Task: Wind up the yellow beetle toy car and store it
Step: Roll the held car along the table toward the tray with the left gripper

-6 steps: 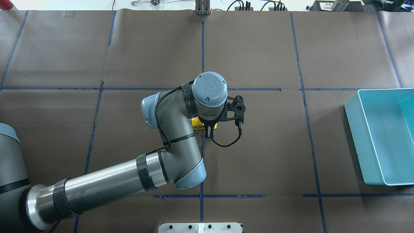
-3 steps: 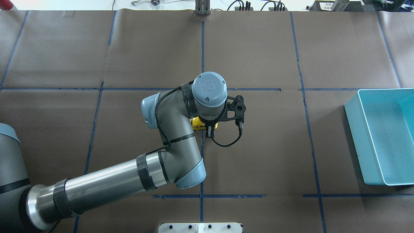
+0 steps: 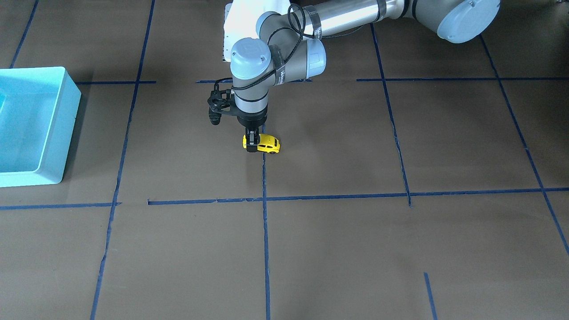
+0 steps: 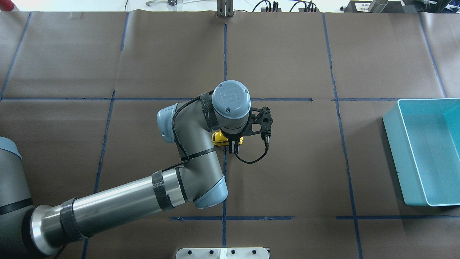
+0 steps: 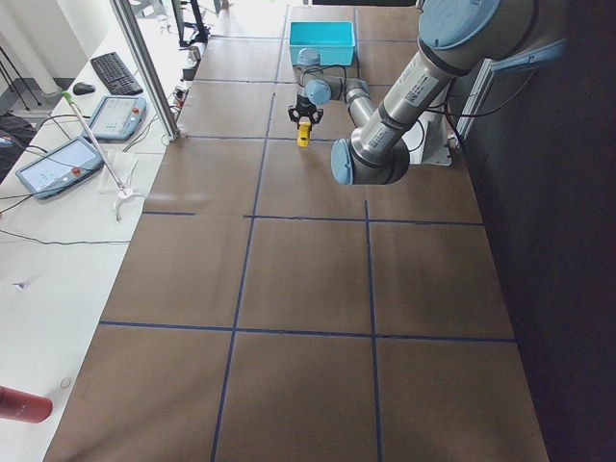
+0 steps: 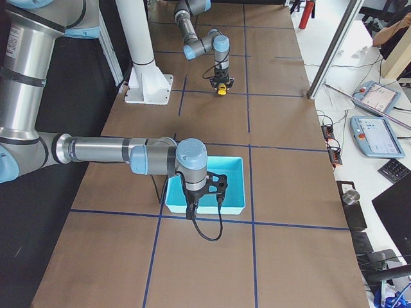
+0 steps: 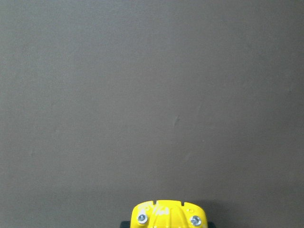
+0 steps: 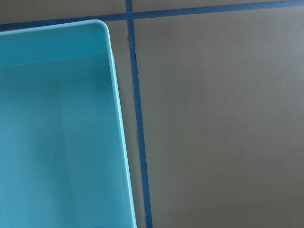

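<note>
Front view: left claw (image 3: 252, 147) points straight down, fingers closed tight on one end of the car (image 3: 268, 145), pinching it across its width. The car is at mid-counter, across a lengthwise tape line. Its long axis runs side to side, parallel to the cross tape lines (image 3: 338, 194). The gripped end faces the bin (image 3: 66, 120); the free end faces away. Can't tell nose from tail here, or whether the wheels touch the counter (image 3: 338, 249). The body is glossy yellow and rounded, with dark windows.

Overhead: the wrist hides most of the car (image 4: 216, 138); yellow shows on both sides of the claw (image 4: 233, 146). Same side-to-side axis. The bin (image 4: 400, 151) is well apart, at the right edge: a smooth turquoise rectangular tub with rounded corners. The counter is matte brown paper with a blue tape grid.

Left side view: the car (image 5: 304, 136) is a small yellow speck under the claw, with the bin (image 5: 322, 43) beyond it.

Right side view: right claw (image 6: 191, 210) hangs at the near rim of the bin (image 6: 228, 183); can't tell how far open it is. The car (image 6: 221, 92) is far off.

Left wrist: one end of the car (image 7: 167, 214) pokes in at the bottom edge, yellow with two small silvery round spots. The rest is plain paper.

Right wrist: a rounded bin corner (image 8: 57, 142), with tape (image 8: 137, 118) just beside it.
</note>
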